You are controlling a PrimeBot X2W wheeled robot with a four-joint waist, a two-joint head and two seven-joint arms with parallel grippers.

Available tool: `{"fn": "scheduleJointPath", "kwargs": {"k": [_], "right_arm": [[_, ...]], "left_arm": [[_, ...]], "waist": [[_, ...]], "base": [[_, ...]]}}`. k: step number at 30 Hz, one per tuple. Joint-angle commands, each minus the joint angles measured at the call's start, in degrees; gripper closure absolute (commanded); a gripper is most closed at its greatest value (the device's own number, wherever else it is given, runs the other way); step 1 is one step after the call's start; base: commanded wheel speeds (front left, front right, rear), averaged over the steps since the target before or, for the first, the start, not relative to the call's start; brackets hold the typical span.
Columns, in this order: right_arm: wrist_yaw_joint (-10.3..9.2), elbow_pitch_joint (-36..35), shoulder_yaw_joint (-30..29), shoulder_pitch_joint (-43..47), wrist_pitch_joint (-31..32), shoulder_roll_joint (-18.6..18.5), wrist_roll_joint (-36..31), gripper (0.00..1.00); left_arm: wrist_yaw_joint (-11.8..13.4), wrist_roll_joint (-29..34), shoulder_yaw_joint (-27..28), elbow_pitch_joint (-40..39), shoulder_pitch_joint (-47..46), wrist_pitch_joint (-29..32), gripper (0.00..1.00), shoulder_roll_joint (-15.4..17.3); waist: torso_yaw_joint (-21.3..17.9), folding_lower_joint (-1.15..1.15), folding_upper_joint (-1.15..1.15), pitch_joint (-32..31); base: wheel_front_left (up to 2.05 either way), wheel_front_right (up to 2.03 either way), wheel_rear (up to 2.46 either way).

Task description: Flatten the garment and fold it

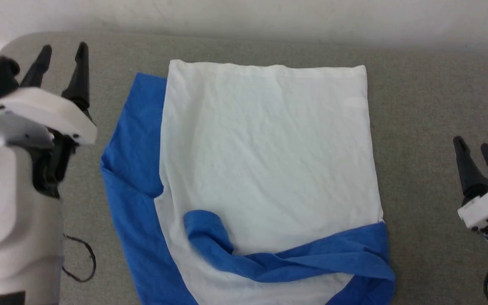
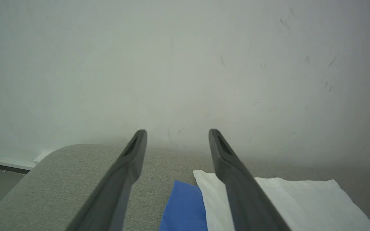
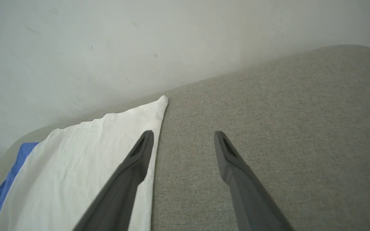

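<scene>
While both arms hang off the cloth, I see the soft white shirt with long royal-blue sleeves (image 1: 265, 169) lying flat on the grey woven-fabric surface (image 1: 430, 106), mid-frame in the head view. 1 blue sleeve (image 1: 303, 258) is folded over the white body at 6 o'clock, its rounded end resting on the white near 7. The other blue sleeve (image 1: 129, 169) sticks out from under the body at 9 o'clock.

My left gripper (image 1: 65, 47) is at 10 o'clock of the shirt, 2 fingers spread, nothing between them, clear of the cloth. My right gripper (image 1: 472, 144) is at 3 o'clock, apart from the shirt's edge, also spread and empty.

Wrist views agree: left gripper (image 2: 177, 132) open over the surface, shirt (image 2: 300, 199) at 5 o'clock. Right gripper (image 3: 184, 133) open, shirt (image 3: 85, 154) at 8 o'clock. The pale scuffed wall (image 1: 244, 17) is at 12.
</scene>
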Motion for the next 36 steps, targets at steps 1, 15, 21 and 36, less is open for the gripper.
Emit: {"fn": "scheduleJointPath", "kwargs": {"k": [1,15,21,36], "right_arm": [[-0.04,-0.62,0.31,-1.19,0.22,0.11,-0.24,0.0],[-0.04,-5.83,1.14,-3.64,3.29,0.11,-1.03,0.0],[-0.04,-7.05,1.39,-3.33,3.84,0.11,-1.34,0.0],[-0.04,-6.64,3.32,-2.94,4.18,0.12,-1.51,0.0]], "left_arm": [[-0.41,-0.25,-0.57,1.71,-2.47,2.29,0.0,1.09],[1.14,-2.91,-4.17,18.26,-22.35,35.23,0.0,8.16],[2.6,-3.03,-4.96,20.37,-23.09,40.89,0.0,8.69],[4.56,-8.41,-0.95,18.75,-18.85,38.05,1.0,5.91]], "waist": [[-1.99,0.0,0.0,5.25],[-6.3,0.0,0.0,15.9],[-6.54,0.0,0.0,17.3],[-5.15,0.0,0.0,16.36]], "base": [[0.0,0.0,0.0],[0.0,0.0,0.0],[0.0,0.0,0.0],[0.0,0.0,0.0]]}}
